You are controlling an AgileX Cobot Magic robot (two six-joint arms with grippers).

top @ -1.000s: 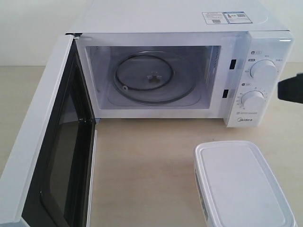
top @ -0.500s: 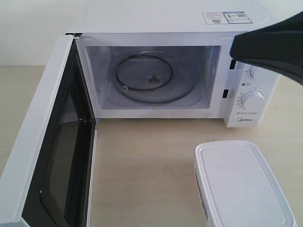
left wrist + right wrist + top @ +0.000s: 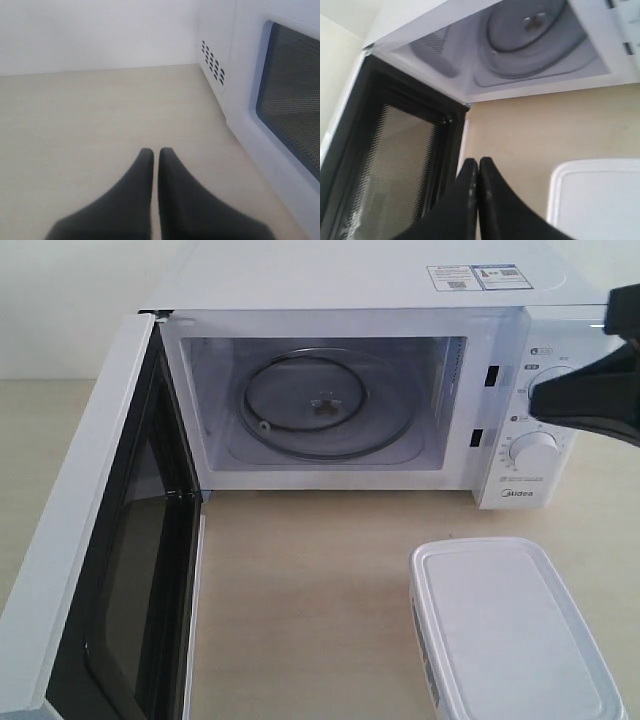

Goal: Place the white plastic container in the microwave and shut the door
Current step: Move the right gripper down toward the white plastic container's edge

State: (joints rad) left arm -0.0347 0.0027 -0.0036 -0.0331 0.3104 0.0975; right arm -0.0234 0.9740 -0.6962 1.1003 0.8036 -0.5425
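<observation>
The white microwave (image 3: 380,280) stands at the back of the table, its cavity and glass turntable (image 3: 325,405) exposed. Its door (image 3: 95,540) is swung wide open to the left, dark window facing inward. The white plastic container (image 3: 510,630) lies lidded on the table at the front right, apart from both grippers. My right gripper (image 3: 540,400) hovers in front of the dials, well above the container; in the right wrist view it (image 3: 478,162) is shut and empty, with the container (image 3: 597,197) below it. My left gripper (image 3: 155,152) is shut and empty, beside the door's outer face (image 3: 295,115).
The beige tabletop (image 3: 300,590) stretches between the open door and the container. Vent holes (image 3: 212,62) mark the microwave's side wall. A pale wall rises behind the table. The two dials (image 3: 533,452) sit well behind my right gripper.
The right arm swung in large across the upper right half a second ago, then drew back toward the right edge. The container, microwave and door have not moved.
</observation>
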